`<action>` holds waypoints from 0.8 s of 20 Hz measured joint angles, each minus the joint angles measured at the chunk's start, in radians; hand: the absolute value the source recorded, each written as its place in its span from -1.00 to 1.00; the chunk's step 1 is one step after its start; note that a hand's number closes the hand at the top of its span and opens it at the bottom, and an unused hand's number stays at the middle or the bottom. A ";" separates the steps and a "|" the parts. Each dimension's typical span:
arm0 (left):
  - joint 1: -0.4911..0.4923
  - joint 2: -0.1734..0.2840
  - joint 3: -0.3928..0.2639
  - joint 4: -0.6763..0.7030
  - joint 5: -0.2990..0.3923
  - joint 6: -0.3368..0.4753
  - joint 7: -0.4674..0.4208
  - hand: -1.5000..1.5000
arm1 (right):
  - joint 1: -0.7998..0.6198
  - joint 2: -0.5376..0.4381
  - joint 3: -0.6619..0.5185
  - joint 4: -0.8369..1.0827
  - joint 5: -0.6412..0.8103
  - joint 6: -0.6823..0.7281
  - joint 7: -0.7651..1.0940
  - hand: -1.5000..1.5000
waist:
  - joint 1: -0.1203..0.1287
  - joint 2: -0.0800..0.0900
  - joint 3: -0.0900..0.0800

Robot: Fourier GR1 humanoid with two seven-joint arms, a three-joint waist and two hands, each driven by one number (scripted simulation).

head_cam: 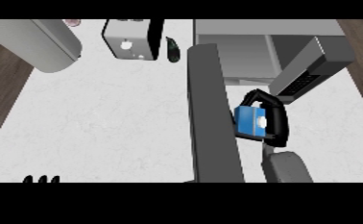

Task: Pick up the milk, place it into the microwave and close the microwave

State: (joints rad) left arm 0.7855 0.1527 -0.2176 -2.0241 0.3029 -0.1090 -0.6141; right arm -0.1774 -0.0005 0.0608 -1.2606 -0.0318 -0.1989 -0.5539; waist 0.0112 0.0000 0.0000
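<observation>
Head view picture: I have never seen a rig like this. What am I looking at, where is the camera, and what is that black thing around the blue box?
The camera sits at the robot's head, looking steeply down at a white counter. The black shape is the robot's right hand, on a grey forearm rising from the lower edge. Its fingers curl round the blue milk carton, so the milk is held. Ahead is the grey microwave, open, with its door swung out toward the camera, left of the carton. Only the fingertips of the left hand show, resting at the lower left. Farther back stand a toaster, a dark vegetable and a grey rounded object.
</observation>
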 measured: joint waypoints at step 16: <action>0.006 0.026 0.040 0.034 0.023 -0.053 -0.024 -1.00 | -0.480 -0.038 -0.167 0.696 -0.020 -0.145 -0.108 1.00 | 0.024 0.010 0.001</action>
State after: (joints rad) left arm 0.7915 0.1785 -0.1777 -1.9899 0.3264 -0.1623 -0.6384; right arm -0.6573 -0.0389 -0.1063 -0.5647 -0.0521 -0.3436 -0.6621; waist 0.0351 0.0096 0.0013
